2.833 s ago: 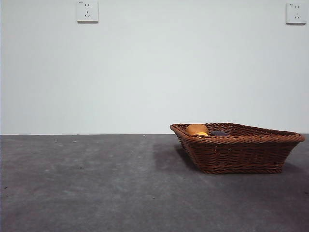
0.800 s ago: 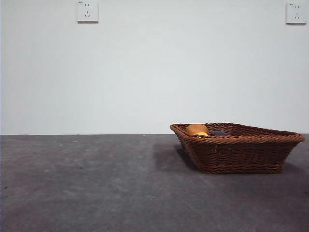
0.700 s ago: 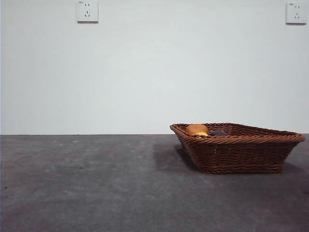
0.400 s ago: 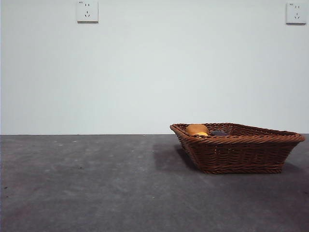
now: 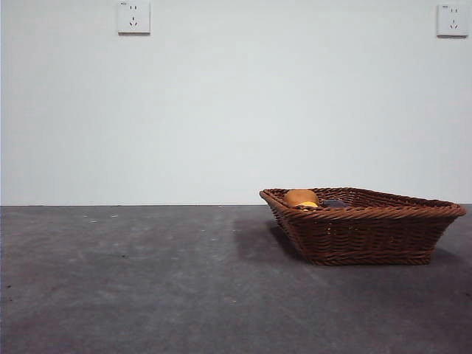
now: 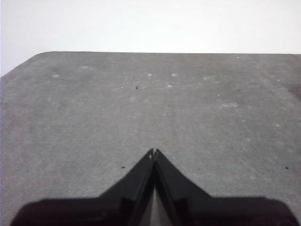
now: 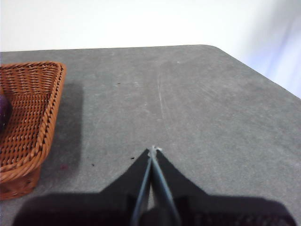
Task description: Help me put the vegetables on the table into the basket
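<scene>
No vegetables lie loose on the table (image 5: 147, 280): you see potato (image 5: 301, 197), corn (image 5: 308, 205) and eggplant (image 7: 3, 112) inside the basket (image 5: 365, 236), nearer your right gripper (image 7: 153, 149), while both grippers' fingers sit clenched empty, left gripper (image 6: 154, 151) over bare table.

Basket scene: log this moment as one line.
basket: holds potato, eggplant | left gripper: shut, empty | right gripper: shut, empty | table: no vegetables seen
</scene>
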You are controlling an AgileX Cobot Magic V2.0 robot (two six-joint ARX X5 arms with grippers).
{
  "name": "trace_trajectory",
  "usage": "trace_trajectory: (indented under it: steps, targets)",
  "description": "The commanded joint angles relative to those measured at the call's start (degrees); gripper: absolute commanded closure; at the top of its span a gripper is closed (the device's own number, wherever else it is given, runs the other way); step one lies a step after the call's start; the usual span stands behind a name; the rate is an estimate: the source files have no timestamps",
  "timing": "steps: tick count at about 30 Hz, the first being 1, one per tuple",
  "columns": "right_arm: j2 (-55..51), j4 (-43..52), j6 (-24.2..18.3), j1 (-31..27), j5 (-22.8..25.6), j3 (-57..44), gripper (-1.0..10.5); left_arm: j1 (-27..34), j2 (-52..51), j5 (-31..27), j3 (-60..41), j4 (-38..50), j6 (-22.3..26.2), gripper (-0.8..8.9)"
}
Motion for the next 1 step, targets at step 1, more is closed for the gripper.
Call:
trace_trajectory:
  steps: [1]
  targets:
    - [-0.11,0.04,0.07,-0.07,-0.17,-0.52,9.5,0.13,-0.09,0.0,-0.57,0.28,-0.52,8.14]
